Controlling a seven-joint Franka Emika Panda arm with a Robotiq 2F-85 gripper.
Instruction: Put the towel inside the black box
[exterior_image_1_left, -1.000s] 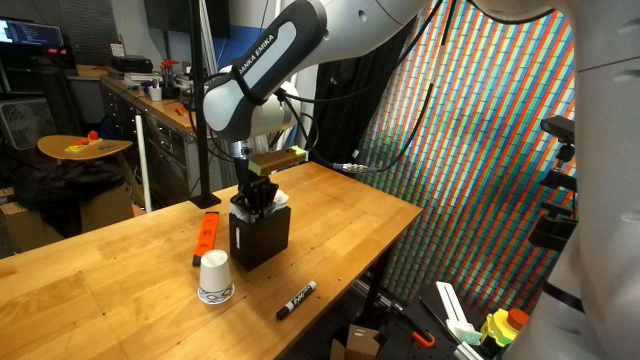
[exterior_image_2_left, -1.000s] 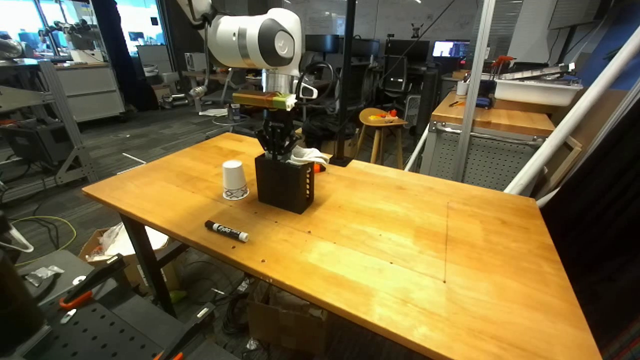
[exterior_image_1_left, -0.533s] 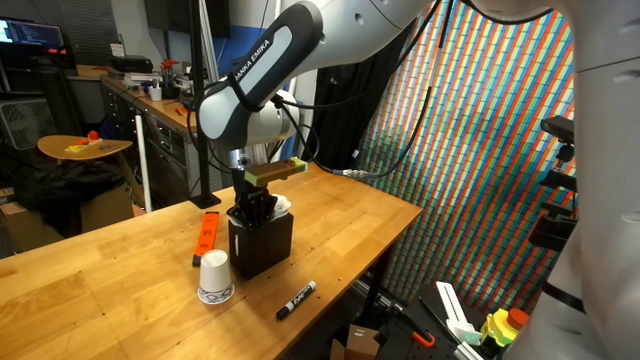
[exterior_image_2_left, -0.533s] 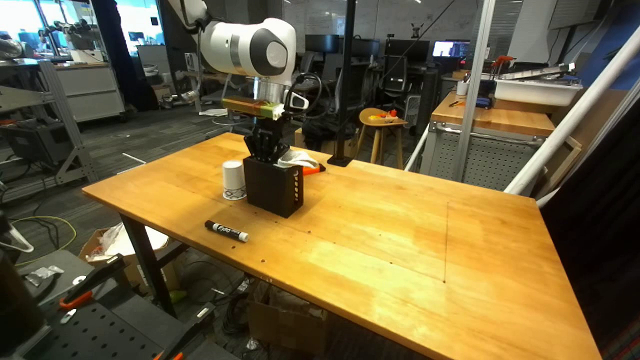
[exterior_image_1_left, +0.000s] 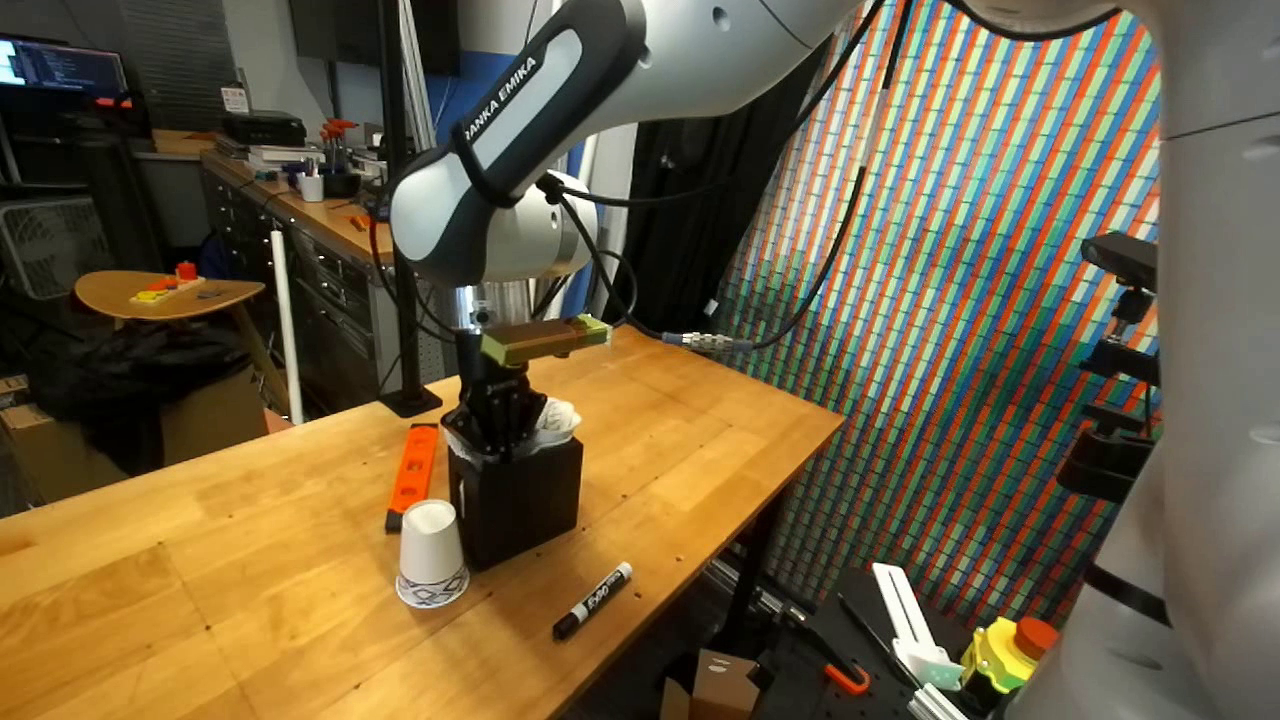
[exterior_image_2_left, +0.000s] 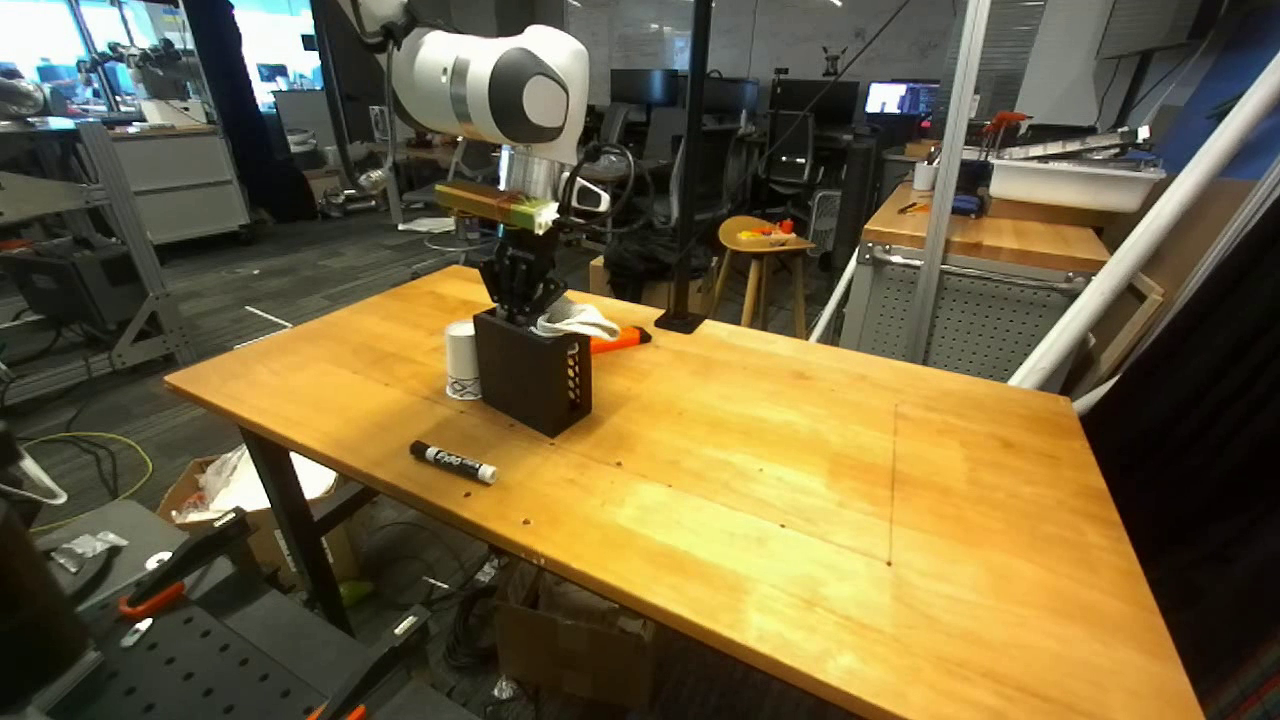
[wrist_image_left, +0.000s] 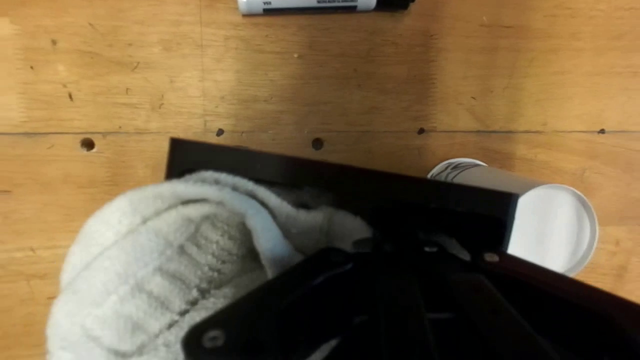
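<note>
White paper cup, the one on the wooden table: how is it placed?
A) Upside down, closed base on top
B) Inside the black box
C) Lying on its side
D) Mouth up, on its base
A: in an exterior view the white paper cup has its narrow end up and its wider, patterned end down on the wooden table.

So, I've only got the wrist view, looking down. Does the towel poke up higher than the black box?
Observer: Yes, in both exterior views part of the towel sticks up past the top of the black box.
Operator: Is anything hiding from me?
Observer: An orange bar with black ends lies on the table.
Operator: Ooh! Does the marker have a name on it?
Observer: Yes, in an exterior view it reads EXPO.
</note>
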